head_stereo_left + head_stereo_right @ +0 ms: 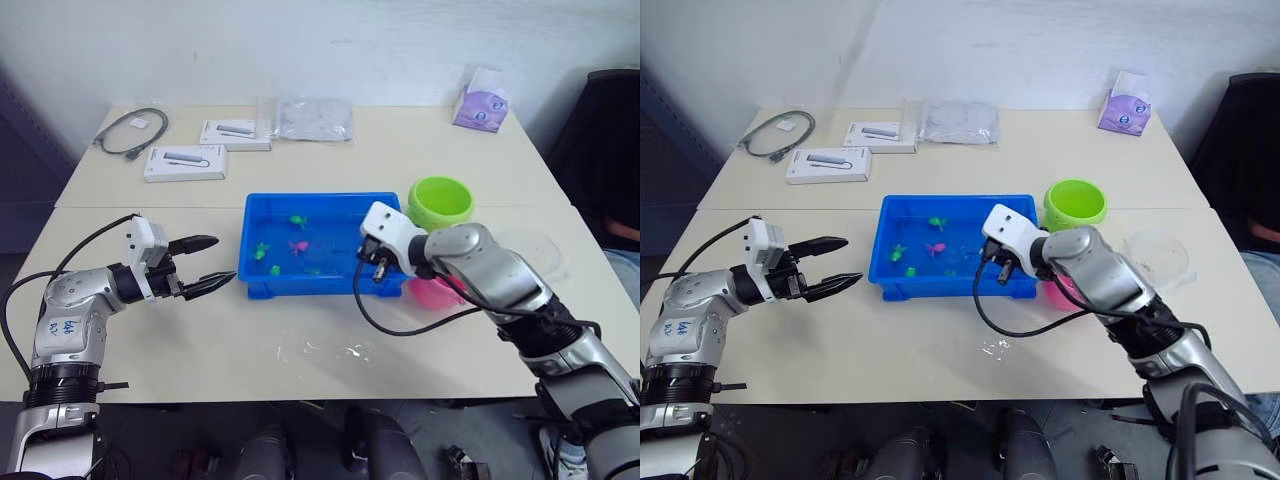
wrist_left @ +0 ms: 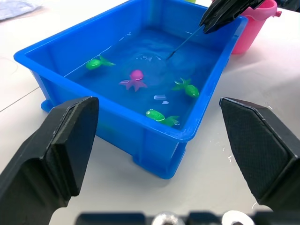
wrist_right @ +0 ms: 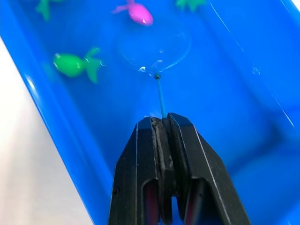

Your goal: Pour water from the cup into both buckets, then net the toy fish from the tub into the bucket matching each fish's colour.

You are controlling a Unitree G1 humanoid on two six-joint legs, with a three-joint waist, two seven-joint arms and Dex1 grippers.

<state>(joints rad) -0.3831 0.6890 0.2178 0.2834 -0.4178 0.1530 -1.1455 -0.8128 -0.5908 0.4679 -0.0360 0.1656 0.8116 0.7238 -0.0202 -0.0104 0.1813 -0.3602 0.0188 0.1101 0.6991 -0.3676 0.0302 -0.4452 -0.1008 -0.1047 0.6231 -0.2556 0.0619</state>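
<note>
The blue tub [image 1: 250,262] holds water and toy fish: a pink one [image 2: 135,78] and green ones [image 2: 96,63] [image 2: 186,87] [image 2: 159,116]. My right gripper [image 3: 161,119] hangs over the tub's right end, shut on the net's thin handle [image 3: 160,96]. The net's hoop [image 3: 123,52] is underwater near a pink fish [image 3: 139,12] and a green fish [image 3: 72,64]. Left of the tub my left gripper [image 1: 222,260] stands open and holds nothing. The green bucket [image 1: 440,202] sits behind the tub's right corner. My right arm partly hides the pink bucket [image 1: 435,293]. The clear cup [image 1: 1155,252] stands further right.
Two white boxes [image 1: 185,162] [image 1: 236,134], a grey cable [image 1: 132,130] and a plastic bag [image 1: 313,118] lie at the back of the table. A purple tissue pack [image 1: 480,105] sits at the back right. Water drops [image 1: 330,350] mark the table in front of the tub.
</note>
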